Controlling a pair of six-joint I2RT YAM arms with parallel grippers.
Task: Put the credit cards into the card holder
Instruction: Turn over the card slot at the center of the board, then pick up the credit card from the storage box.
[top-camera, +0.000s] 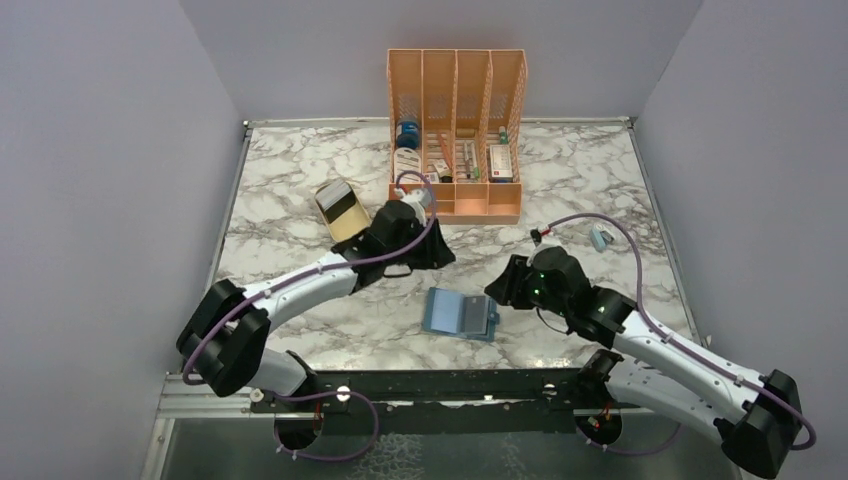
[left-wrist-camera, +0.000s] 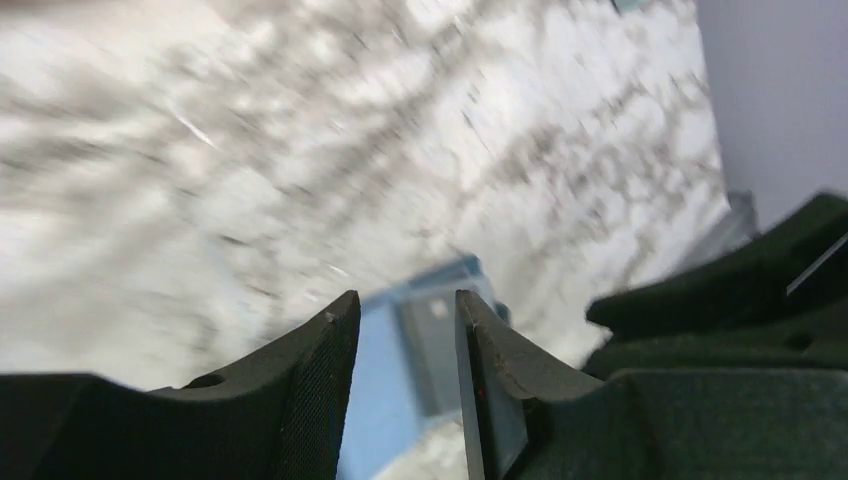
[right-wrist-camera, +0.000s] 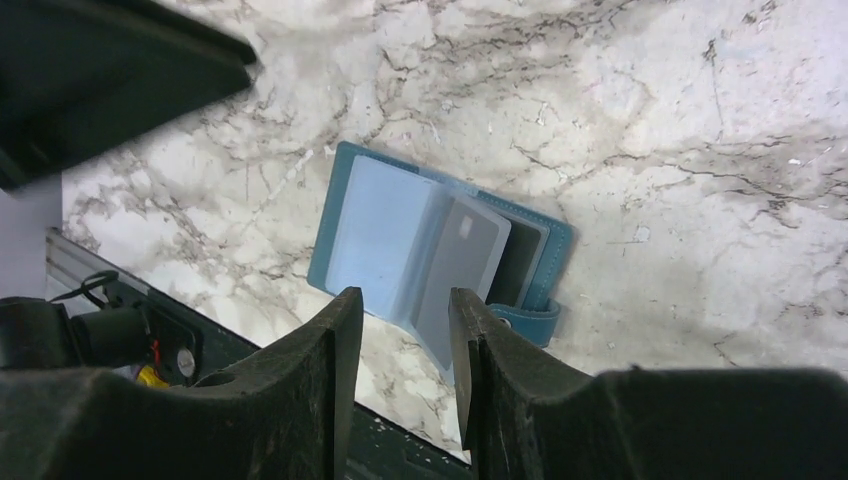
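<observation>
The teal-blue card holder (top-camera: 460, 313) lies open on the marble near the front edge, light-blue inside up (right-wrist-camera: 375, 225). Its own grey plastic sleeve page stands slanted inside it, with one corner past the near edge. My right gripper (right-wrist-camera: 405, 297) hovers part open, well above the table by the holder's right edge, with nothing between its fingers. My left gripper (top-camera: 440, 255) hangs behind the holder, and its wrist view is blurred. Its jaws (left-wrist-camera: 405, 300) stand apart, framing the card holder (left-wrist-camera: 385, 370). A thin grey sliver lies along its right finger (left-wrist-camera: 497, 420); I cannot tell whether it is a card.
An orange slotted organiser (top-camera: 457, 130) with small items stands at the back centre. A shallow beige tray (top-camera: 343, 210) sits tilted beside the left arm. A small blue object (top-camera: 600, 238) lies at the right. The black base rail (top-camera: 430, 385) runs just in front of the holder.
</observation>
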